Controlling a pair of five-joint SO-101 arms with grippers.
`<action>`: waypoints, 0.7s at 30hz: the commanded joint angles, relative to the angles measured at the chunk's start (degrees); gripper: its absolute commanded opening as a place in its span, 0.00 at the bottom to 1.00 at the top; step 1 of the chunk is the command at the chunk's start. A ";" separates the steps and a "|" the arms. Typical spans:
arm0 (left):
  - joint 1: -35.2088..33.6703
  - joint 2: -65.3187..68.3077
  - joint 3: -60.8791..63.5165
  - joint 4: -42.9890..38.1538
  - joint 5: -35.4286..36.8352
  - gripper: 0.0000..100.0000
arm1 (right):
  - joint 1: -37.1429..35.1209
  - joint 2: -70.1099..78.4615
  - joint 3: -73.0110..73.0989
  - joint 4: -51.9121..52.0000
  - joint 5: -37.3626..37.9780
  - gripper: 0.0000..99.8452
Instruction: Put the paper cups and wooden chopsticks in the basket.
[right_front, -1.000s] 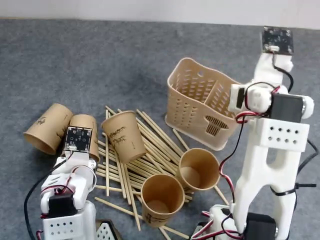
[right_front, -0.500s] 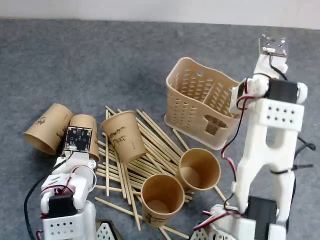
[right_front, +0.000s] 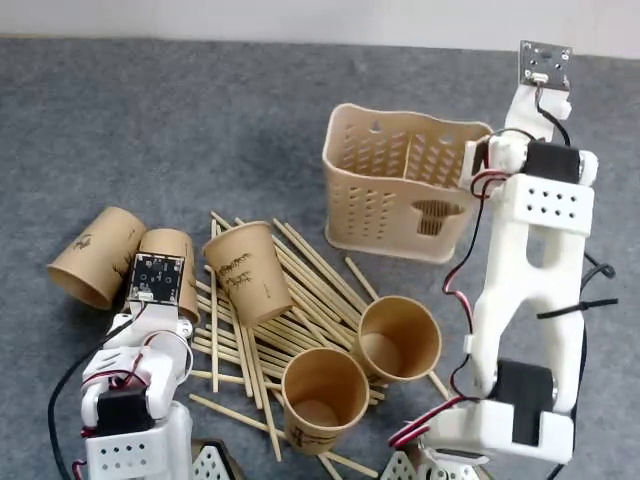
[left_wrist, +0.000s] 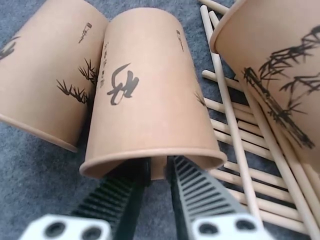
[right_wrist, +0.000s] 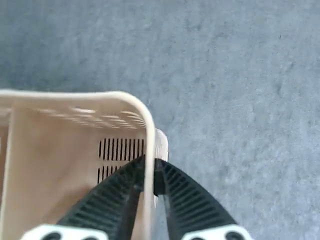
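Right hand (right_wrist: 150, 175) pinches the basket (right_front: 380, 205) wall toward the tabletop's (right_front: 200, 120) far-right corner, left hand (left_wrist: 157, 170) has its part-open fingers inside the mouth of a toppled paper cup (left_wrist: 145, 95) near its left edge. The basket is probably best set level before letting go.

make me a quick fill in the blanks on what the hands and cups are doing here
1. The right hand is shut on a wall of the ___.
2. The left hand has its part-open fingers inside the mouth of a cup that lies on its ___.
3. The cups standing mouth up number ___.

Missing words: basket; side; two
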 joint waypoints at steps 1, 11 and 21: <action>-0.66 -0.48 -0.40 -1.05 0.09 0.07 | 0.04 0.66 -2.42 -2.15 0.09 0.01; -0.66 -0.48 -0.40 -1.14 0.09 0.07 | -0.22 -4.79 -2.42 2.77 0.00 0.16; -0.66 -0.48 -0.40 -1.14 0.09 0.07 | -0.40 -14.37 -2.42 7.43 -0.09 0.21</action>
